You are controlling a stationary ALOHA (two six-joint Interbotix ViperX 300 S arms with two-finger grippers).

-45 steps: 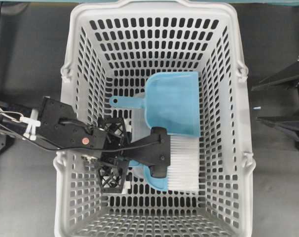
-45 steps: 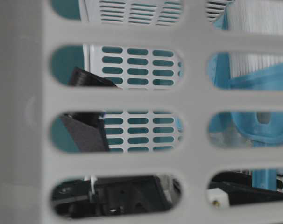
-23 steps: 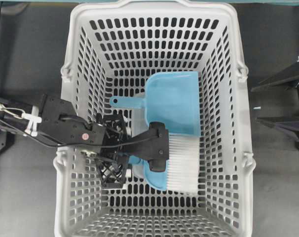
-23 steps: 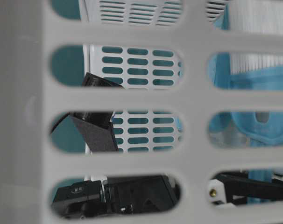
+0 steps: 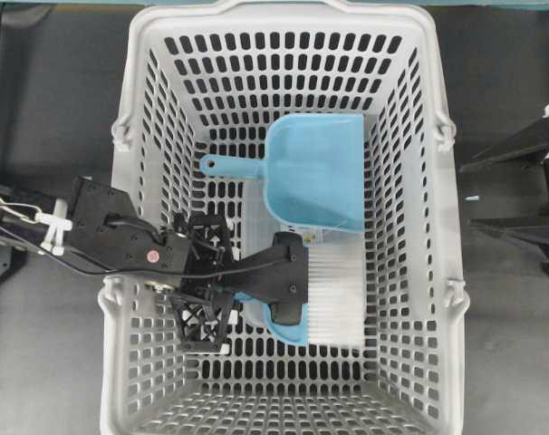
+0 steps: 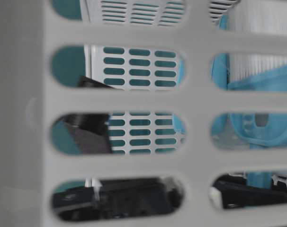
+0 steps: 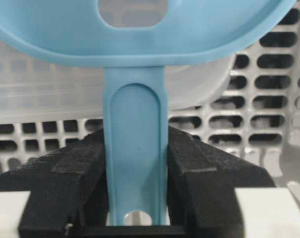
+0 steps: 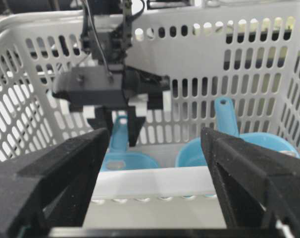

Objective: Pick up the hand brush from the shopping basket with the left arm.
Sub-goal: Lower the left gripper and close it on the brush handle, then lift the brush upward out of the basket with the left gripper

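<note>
The hand brush (image 5: pixel 333 294) lies in the near half of the grey shopping basket (image 5: pixel 130 181), its white bristles pointing right. My left gripper (image 5: pixel 243 292) reaches in over the left wall and is shut on the brush's thin blue handle. In the left wrist view the holed handle (image 7: pixel 135 109) sits clamped between both black fingers (image 7: pixel 66 173). The table-level view shows the brush (image 6: pixel 257 127) through the basket's slots. My right gripper (image 8: pixel 155 168) is open and empty outside the basket's right wall, with the brush bristles (image 8: pixel 155 181) ahead of it.
A light-blue dustpan (image 5: pixel 315 172) lies just beyond the brush, its handle pointing left; it also shows in the right wrist view (image 8: pixel 234 146). A clear plastic tray (image 5: pixel 253 227) lies under both. The basket walls stand close on every side.
The dustpan has slid toward the far wall and no longer overlaps the bristles. The brush, in my left gripper, has stayed in place. The right arm has not moved.
</note>
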